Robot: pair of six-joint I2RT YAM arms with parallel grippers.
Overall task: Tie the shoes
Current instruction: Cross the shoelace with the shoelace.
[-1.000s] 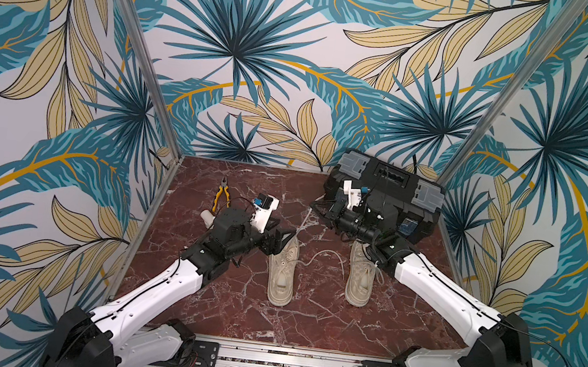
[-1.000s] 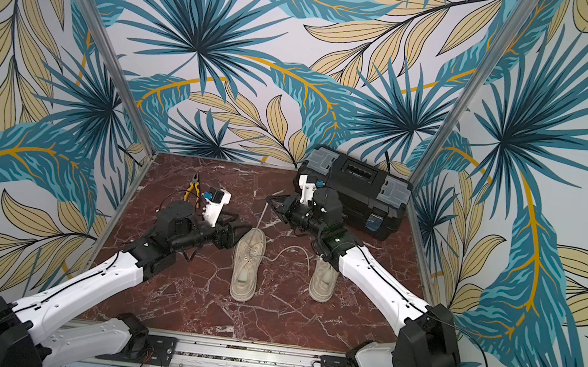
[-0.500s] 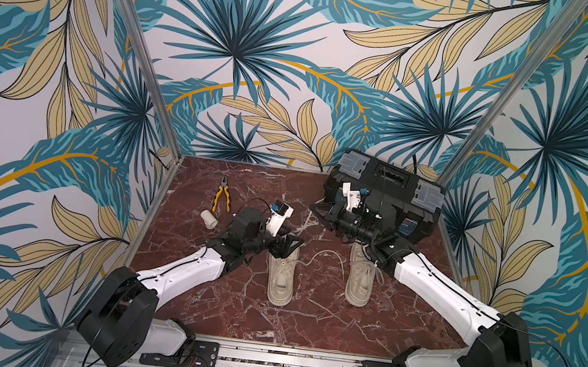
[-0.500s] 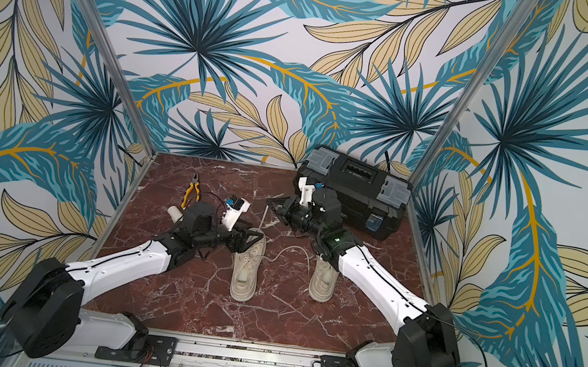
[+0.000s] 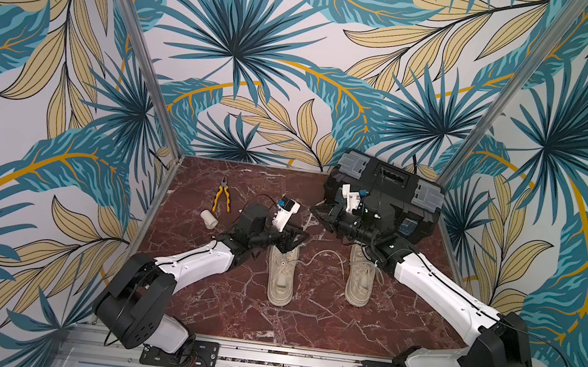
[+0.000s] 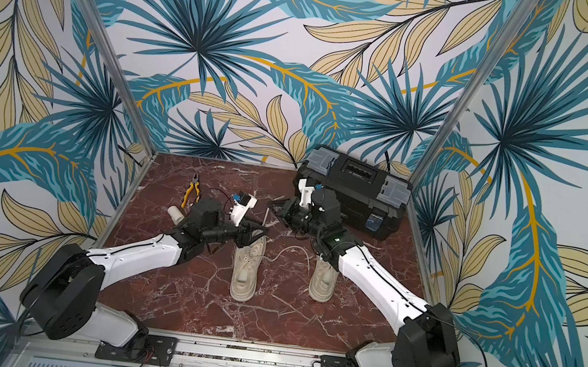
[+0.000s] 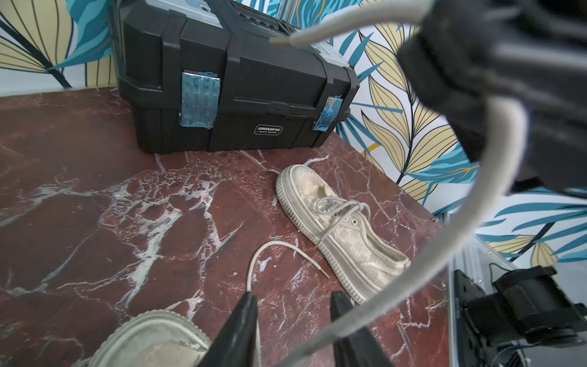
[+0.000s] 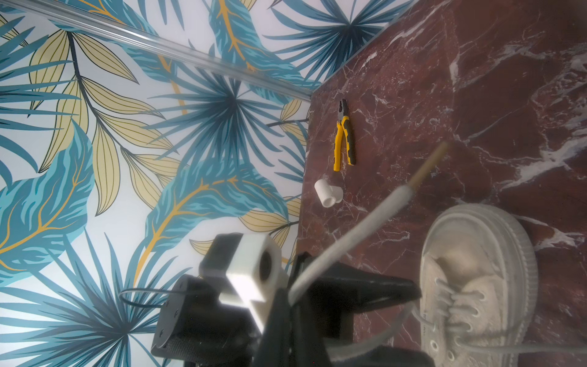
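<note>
Beige lace (image 7: 505,136), pinched by the right gripper (image 8: 289,295) beyond the toe of the shoe (image 5: 281,278), slants down between the left gripper's (image 7: 292,297) parted jaws over that toe.

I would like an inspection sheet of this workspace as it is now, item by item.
Surface: red marble tabletop.
Job's things: beige shoe and second shoe side by side; lifted lace; loose lace lying between them.
Clutter: yellow pliers, white pipe fitting, black toolbox.
Grippers: left gripper open around the lifted lace; right gripper shut on it.
Cables: black cable loop at the left wrist.
Surroundings: leaf-print walls, metal posts.
</note>
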